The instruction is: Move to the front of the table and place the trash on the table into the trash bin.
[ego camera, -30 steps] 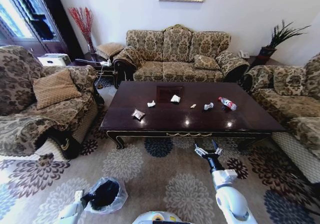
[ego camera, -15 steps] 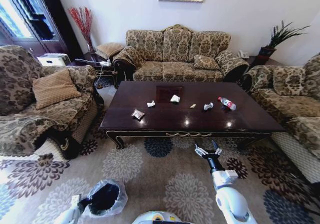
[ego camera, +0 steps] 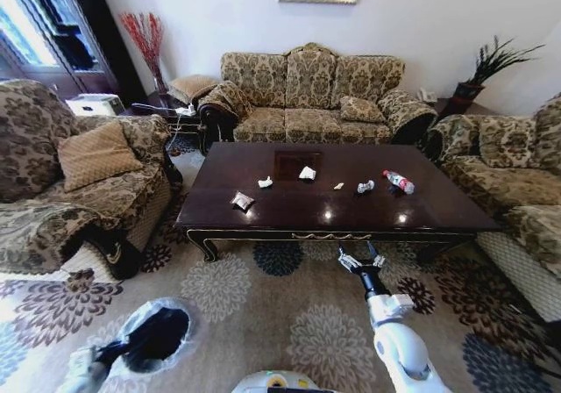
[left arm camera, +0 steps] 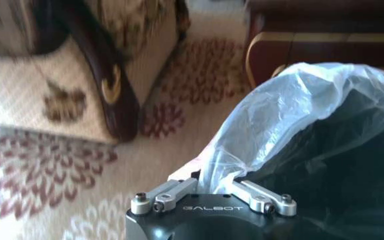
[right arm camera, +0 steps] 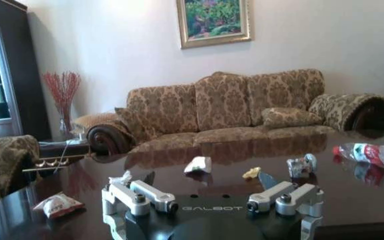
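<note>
**A:** From the head view, where does everything sit?

**B:** The long glossy dark brown coffee table (ego camera: 337, 191) lies crosswise ahead. On it, in a loose row, are a small snack wrapper (ego camera: 242, 201), crumpled white paper wads (ego camera: 307, 173) and, at the far right, a clear plastic bottle with a red label (ego camera: 399, 181). The bottle lies on its side, long axis slanting across the table. The right gripper (ego camera: 360, 262) hovers just short of the table's near edge, fingers apart, apparently ready to reach. The left gripper (ego camera: 107, 354) carries the dark round trash bin with its translucent white bag (ego camera: 153, 336) low over the carpet, well short of the table.

**A:** And the left wrist view?

**B:** Its fingers (left arm camera: 170, 192) are clamped on the bag-covered rim (left arm camera: 259, 140), presumably so the bin travels with the robot.

**A:** The right wrist view?

**B:** Spread fingers (right arm camera: 142, 195) face the table; the bottle (right arm camera: 369, 153) lies lengthwise at the table's end.
</note>
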Controlling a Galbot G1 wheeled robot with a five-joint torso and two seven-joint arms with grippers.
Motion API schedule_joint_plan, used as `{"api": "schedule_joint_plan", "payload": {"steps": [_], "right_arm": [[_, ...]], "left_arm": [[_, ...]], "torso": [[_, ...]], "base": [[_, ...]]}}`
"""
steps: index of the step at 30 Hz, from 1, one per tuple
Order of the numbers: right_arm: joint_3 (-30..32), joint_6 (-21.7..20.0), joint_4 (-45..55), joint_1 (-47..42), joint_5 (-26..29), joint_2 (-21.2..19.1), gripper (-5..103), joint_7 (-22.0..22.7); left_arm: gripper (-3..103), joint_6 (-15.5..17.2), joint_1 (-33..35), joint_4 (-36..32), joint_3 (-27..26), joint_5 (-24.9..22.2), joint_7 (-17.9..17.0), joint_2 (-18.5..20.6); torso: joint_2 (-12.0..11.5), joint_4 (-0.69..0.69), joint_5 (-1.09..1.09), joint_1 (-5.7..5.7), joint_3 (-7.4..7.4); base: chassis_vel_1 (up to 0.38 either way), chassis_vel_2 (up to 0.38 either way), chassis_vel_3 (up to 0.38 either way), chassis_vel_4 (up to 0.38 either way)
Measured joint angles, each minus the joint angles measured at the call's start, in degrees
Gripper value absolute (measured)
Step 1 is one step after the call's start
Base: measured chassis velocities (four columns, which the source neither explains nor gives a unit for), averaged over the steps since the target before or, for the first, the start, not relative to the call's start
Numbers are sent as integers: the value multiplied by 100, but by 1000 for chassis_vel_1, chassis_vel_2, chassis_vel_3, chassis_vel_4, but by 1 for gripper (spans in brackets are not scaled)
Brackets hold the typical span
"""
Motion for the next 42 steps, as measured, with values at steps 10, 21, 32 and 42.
{"api": "schedule_joint_plan", "payload": {"steps": [10, 21, 32, 42], "right_arm": [[150, 18, -127, 115, 12, 212, 100, -6], [77, 35, -266, 254, -68, 393, 100, -87], [127, 25, -122, 108, -129, 304, 100, -79], [137, 63, -54, -118, -309, 347, 100, -71]], "left_arm": [[0, 1003, 924, -2585, -751, -444, -83, -97], [0, 1931, 1344, -4037, -1277, -1527, -236, 462], [0, 2194, 1455, -3966, -1173, -2221, -416, 1862], [0, 2256, 448, -3855, -580, -2594, -649, 2568]], "torso": [[0, 3, 3, 0, 0], [0, 1, 0, 1, 1], [0, 4, 1, 1, 1], [0, 0, 1, 1, 1]], "base": [[0, 0, 0, 0], [0, 0, 0, 0], [0, 0, 0, 0], [0, 0, 0, 0]]}}
